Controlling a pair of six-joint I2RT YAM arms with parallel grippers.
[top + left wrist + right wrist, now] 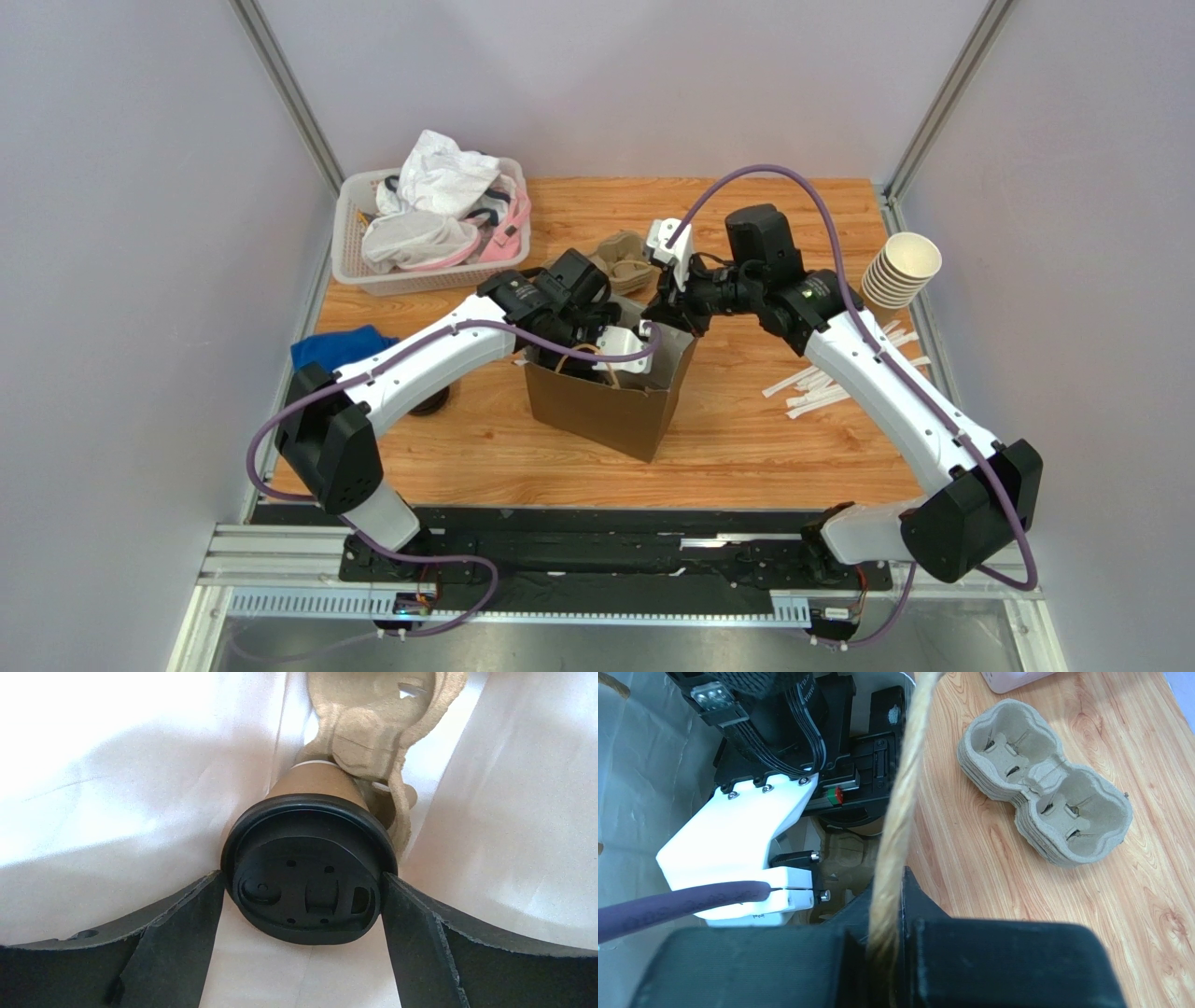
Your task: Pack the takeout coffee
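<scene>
Coffee (309,875) sits inside the bag (617,406), its black lid facing my left wrist camera and pale lining all round it. The cup's tan side runs back to a pulp carrier (365,735) that lies against its far end; whether the cup is seated in a pocket I cannot tell.

My left gripper (302,882) is down in the bag with its fingers (179,931) set wide, one at each side of the lid, inner edges right at its rim. Whether they press the lid or only stand beside it I cannot tell.

My right gripper (878,948) is closed tight on the bag's twine handle (899,798), which runs up from between the two black fingers.

From above, the bag stands open-mouthed in the middle of the table (786,448), between my two arms. A stack of empty carriers (1046,805) lies on the wood just beyond it. Lidless cups (898,273) are stacked at the right edge with white strips (821,385) near them. A basket (345,245) is in the far left corner, and a blue cloth (337,343) lies by my left arm.
</scene>
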